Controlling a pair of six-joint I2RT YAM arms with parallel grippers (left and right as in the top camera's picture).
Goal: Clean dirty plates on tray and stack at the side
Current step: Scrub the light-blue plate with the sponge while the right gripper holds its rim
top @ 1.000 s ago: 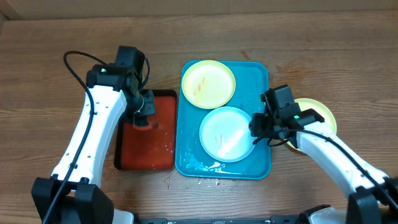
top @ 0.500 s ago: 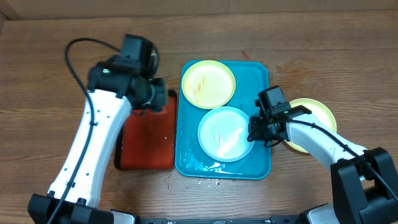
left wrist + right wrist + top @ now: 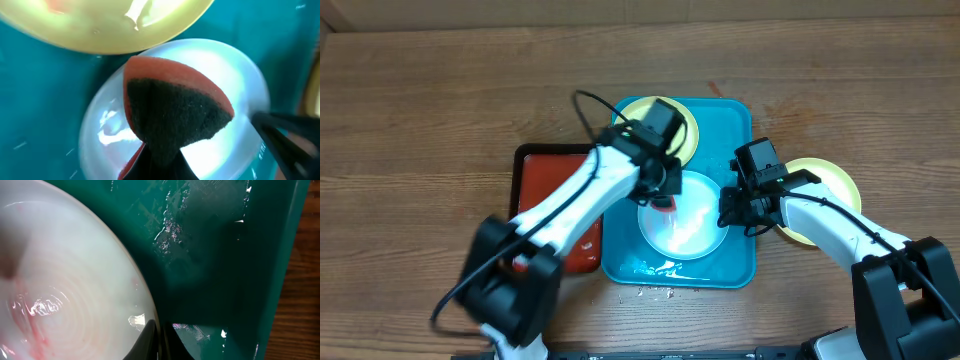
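Where it lies flat in the middle of the turquoise tray [image 3: 742, 125], the pale blue-white plate [image 3: 692, 228] is a round, shallow disc of glossy plastic, wet and glinting, with faint pinkish-red streaks over fine concentric rings in the right wrist view. Over its upper-left part is a sponge [image 3: 175, 107], a wedge of orange-red foam with a coarse dark scouring face. The left jaws pinch it tight at its narrow end; whether it touches the plate cannot be told. The right jaws are closed to a thin slit on the plate's rim at its right edge. Just above, at the top of the tray, sits a yellow-green plate [image 3: 632, 125], equally smooth and round, partly hidden by the left arm [image 3: 590, 190]. The tray is a round-cornered rectangle with a raised rim, its floor filmed and beaded with water. Another yellow-green plate [image 3: 832, 180] rests on the wood-grain worktop [image 3: 420, 120] just right of the tray, partly under the right arm [image 3: 820, 215]. Just left of the tray lies a smaller red tray [image 3: 542, 180] with a black rim.
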